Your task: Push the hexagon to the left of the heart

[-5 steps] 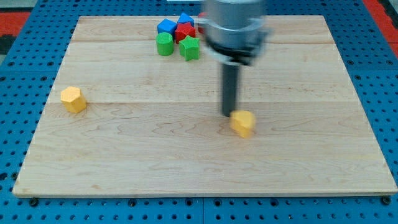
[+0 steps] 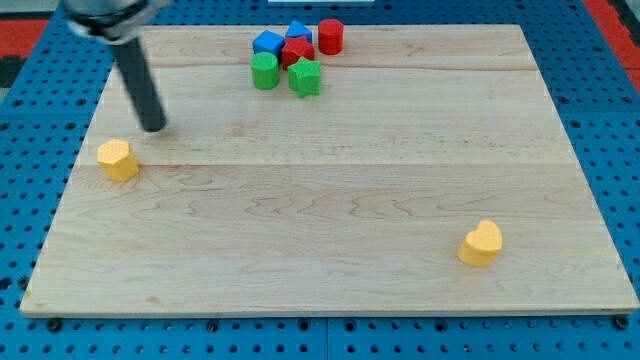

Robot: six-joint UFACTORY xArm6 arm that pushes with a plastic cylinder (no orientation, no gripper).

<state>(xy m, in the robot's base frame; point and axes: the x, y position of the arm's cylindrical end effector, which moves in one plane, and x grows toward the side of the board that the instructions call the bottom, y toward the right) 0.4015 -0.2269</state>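
A yellow hexagon block [image 2: 118, 160] lies near the board's left edge. A yellow heart block [image 2: 481, 243] lies at the lower right. My tip [image 2: 154, 128] is just above and to the right of the hexagon, a short gap away from it. The heart is far from the tip, across the board.
A cluster stands at the view's top centre: a blue cube [image 2: 267, 43], a blue block [image 2: 298, 32], a red star-like block [image 2: 297, 53], a red cylinder [image 2: 331, 36], a green cylinder [image 2: 265, 71] and a green star-like block [image 2: 305, 77]. The wooden board [image 2: 330, 280] sits on blue pegboard.
My tip has moved from beside the heart at mid-board to the upper left near the hexagon. The heart now lies farther to the lower right. The red cylinder is now uncovered.
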